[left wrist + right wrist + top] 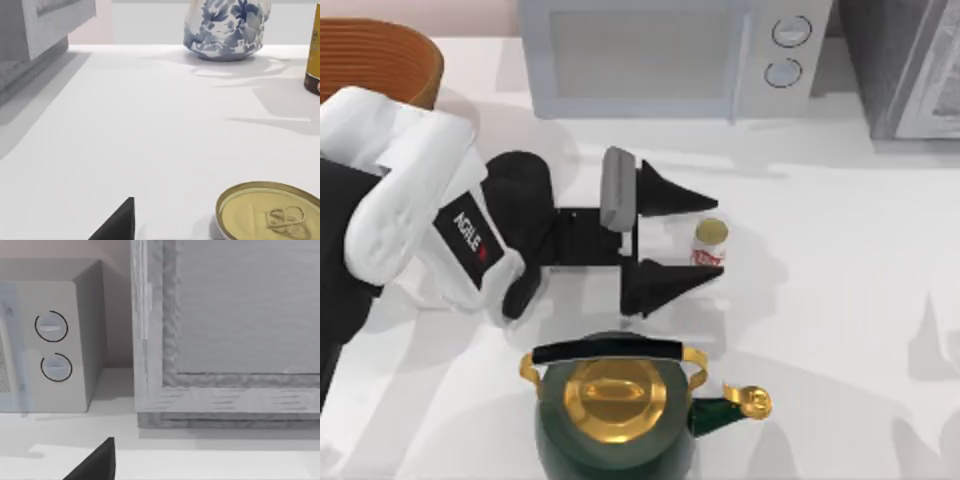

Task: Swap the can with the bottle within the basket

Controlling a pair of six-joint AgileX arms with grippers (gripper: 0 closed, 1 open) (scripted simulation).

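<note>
The can [709, 243], tiny and white with a red label and a gold top, stands upright on the white table near the middle. My left gripper [716, 236] lies level with it, open, with one black finger on each side of the can near the tips and not touching it. In the left wrist view the can's gold top [270, 212] sits close beside one dark finger [117, 225]. The basket [375, 60], orange-brown and ribbed inside, is at the far left corner behind my left arm. The can is in view. My right gripper [100, 465] faces the grey cabinet, away from these things.
A dark green and gold kettle [615, 415] stands just in front of the left gripper. A microwave [670, 55] and a grey cabinet [910, 65] line the back edge. A blue-and-white vase [225, 27] and a brown bottle [314, 50] stand beyond the can.
</note>
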